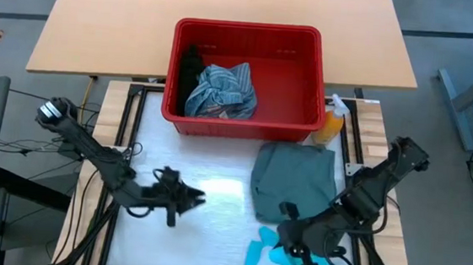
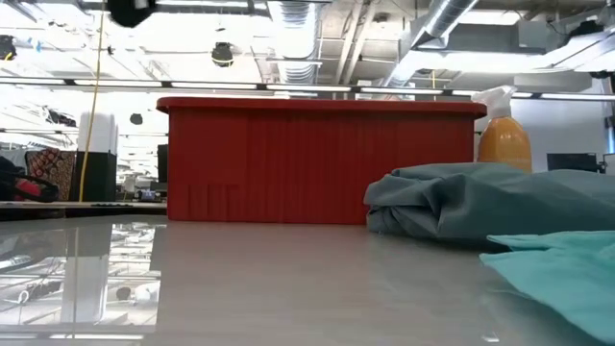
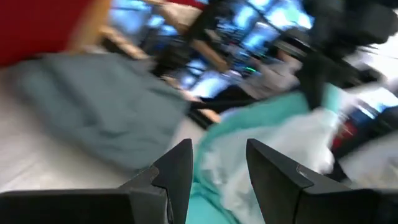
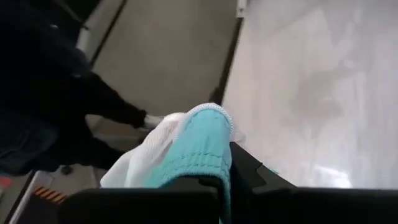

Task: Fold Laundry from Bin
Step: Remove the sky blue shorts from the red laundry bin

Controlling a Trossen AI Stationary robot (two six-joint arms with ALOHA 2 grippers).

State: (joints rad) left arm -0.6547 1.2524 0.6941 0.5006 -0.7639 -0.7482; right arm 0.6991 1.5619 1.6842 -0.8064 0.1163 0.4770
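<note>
Pinching teal garment at near right edge

My right gripper (image 1: pixel 301 258) is pinched on the teal garment (image 1: pixel 270 262), near right above the table (image 1: pixel 212 232). My left gripper (image 1: pixel 196 199) hovers mid-table, fingers spread, empty. Grey-green garment (image 1: pixel 293 181) lies folded just before the red bin (image 1: pixel 296 124), which holds striped cloth (image 1: pixel 223 89) and a black one (image 1: pixel 190 68). Orange spray bottle (image 1: pixel 331 123) stands right of the bin.

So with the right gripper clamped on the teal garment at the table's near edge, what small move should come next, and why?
Probably the right gripper, shut on the teal garment, should move it toward the bare table. The garment hangs from that gripper at the edge beside the folded grey-green garment, and the open left gripper waits nearby to take a corner.
</note>
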